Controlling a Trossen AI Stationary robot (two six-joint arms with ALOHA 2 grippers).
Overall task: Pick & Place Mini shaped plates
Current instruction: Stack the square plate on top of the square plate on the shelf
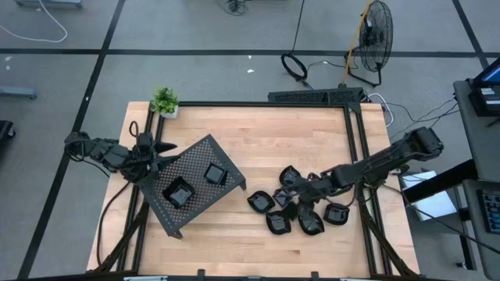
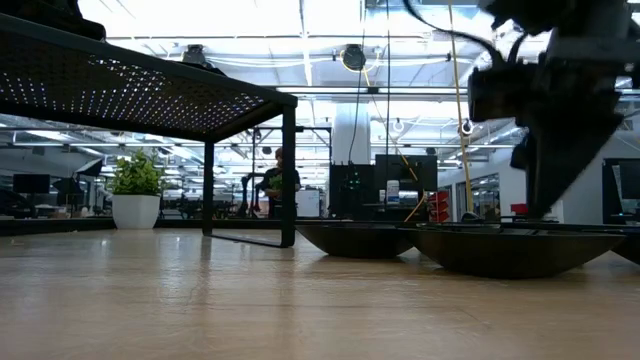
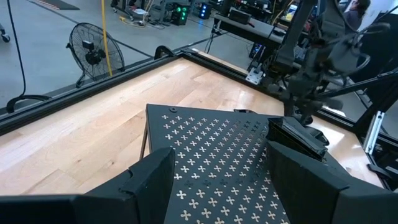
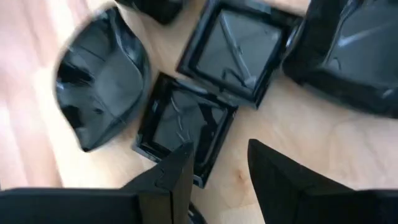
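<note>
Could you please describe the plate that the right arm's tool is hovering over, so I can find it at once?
Start at the cluster of black plates right of the perforated tray. The right tool hangs over a small square plate, beside a larger square one, unlike its rounded neighbours.

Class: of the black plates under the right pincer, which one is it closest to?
The smaller square plate: one finger of the right pincer overlaps its edge. The bigger square plate and the leaf-shaped plate lie farther off.
</note>
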